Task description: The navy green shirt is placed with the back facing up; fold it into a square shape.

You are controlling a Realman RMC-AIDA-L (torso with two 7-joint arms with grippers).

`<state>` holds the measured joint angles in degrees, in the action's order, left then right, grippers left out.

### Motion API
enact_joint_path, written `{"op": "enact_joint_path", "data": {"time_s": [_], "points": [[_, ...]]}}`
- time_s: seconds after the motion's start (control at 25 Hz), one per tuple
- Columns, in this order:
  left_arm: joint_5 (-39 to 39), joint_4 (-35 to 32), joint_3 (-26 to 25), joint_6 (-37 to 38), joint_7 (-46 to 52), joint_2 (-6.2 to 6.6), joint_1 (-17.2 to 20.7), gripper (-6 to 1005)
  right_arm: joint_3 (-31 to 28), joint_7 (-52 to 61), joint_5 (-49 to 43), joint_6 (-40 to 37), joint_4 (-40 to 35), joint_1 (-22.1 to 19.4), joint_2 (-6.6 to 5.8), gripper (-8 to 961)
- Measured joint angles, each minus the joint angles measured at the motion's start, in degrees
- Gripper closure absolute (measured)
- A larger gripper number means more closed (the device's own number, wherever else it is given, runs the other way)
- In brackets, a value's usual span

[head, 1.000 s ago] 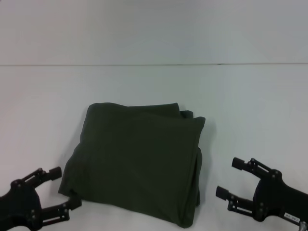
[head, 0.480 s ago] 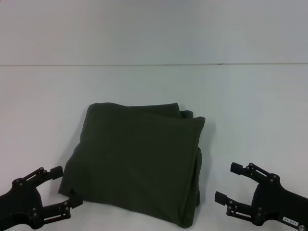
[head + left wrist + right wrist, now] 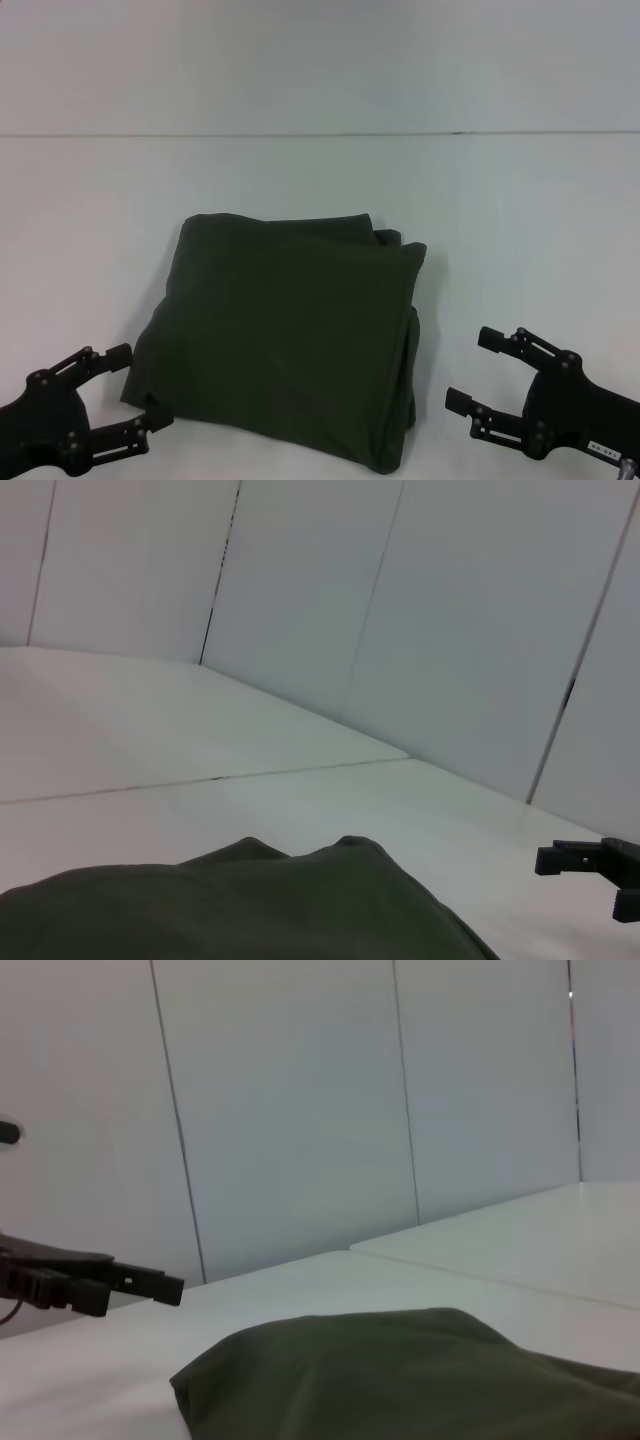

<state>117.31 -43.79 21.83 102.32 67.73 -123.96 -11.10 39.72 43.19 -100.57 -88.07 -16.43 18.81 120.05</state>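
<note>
Folded shirt (image 3: pixel 285 340) lies between 2 released grippers: left gripper (image 3: pixel 138 392) hovers above its near-left corner, nearer than right gripper (image 3: pixel 474 372), which stands apart.

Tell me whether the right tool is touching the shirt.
Apart. In the head view, a strip of bare white table shows between the open right tool and the folded navy green shirt's nearest edge.

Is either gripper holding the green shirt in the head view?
No. The left gripper and right gripper are both open, beside the folded navy green shirt.
</note>
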Motion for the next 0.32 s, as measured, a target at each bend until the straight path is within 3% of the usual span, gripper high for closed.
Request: {"op": "enact_joint_path", "data": {"time_s": [0.32], "points": [[-0.07,-0.08,-0.13,0.57,0.71,0.11,-0.24,36,-0.6,-0.05,0.03,-0.21,-0.17,-0.4,-0.09,39]]}}
